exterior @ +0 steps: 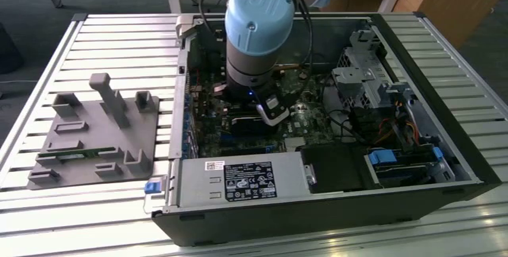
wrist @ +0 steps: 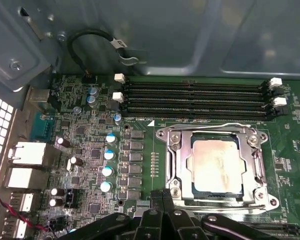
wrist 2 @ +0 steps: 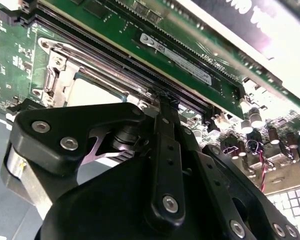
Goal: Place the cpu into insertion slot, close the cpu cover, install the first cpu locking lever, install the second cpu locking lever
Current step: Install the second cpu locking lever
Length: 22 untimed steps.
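Note:
The cpu (wrist: 215,166) lies flat in the insertion slot (wrist: 176,192), its dull metal top showing through the window of the cpu cover (wrist: 182,162). The silver cover is down over the chip. A thin wire locking lever (wrist: 210,126) runs along the socket's edge beside the memory slots. My gripper (wrist: 162,196) hovers just off the socket's opposite edge, black fingers pressed together and shut with nothing between them. In the second wrist view the gripper (wrist 2: 165,102) tip sits close to the cover (wrist 2: 57,65) and the cpu (wrist 2: 92,92). In the exterior view the gripper (exterior: 268,114) reaches down inside the open computer case.
Long black memory slots (wrist: 195,97) run beside the socket, and blue-topped capacitors (wrist: 109,155) stand close by. Case walls (exterior: 429,120), a drive cage (exterior: 369,72) and the power supply (exterior: 242,179) hem in the board. A grey fixture (exterior: 95,132) sits at the exterior view's left.

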Tool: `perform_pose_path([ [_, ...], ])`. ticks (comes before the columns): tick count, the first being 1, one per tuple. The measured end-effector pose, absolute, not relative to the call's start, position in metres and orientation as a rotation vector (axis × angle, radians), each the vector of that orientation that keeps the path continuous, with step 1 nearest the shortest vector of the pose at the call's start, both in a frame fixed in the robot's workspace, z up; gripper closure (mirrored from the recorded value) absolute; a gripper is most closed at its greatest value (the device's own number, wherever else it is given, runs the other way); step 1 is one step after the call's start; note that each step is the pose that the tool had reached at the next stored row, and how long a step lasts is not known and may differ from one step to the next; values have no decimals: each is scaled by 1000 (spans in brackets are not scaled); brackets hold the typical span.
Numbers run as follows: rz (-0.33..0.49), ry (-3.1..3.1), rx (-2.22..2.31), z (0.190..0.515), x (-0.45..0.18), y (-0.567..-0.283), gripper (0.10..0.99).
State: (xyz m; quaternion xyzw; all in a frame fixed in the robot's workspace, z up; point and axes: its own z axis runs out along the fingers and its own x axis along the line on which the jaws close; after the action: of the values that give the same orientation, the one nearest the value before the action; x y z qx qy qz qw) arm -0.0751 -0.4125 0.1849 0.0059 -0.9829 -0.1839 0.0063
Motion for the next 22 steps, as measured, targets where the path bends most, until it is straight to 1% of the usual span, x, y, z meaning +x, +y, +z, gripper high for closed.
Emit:
perform_pose_path([
  [8, -579, -3075, 19, 187, -77, -412, 980],
  [22, -582, -3075, 16, 223, -77, -412, 980],
])
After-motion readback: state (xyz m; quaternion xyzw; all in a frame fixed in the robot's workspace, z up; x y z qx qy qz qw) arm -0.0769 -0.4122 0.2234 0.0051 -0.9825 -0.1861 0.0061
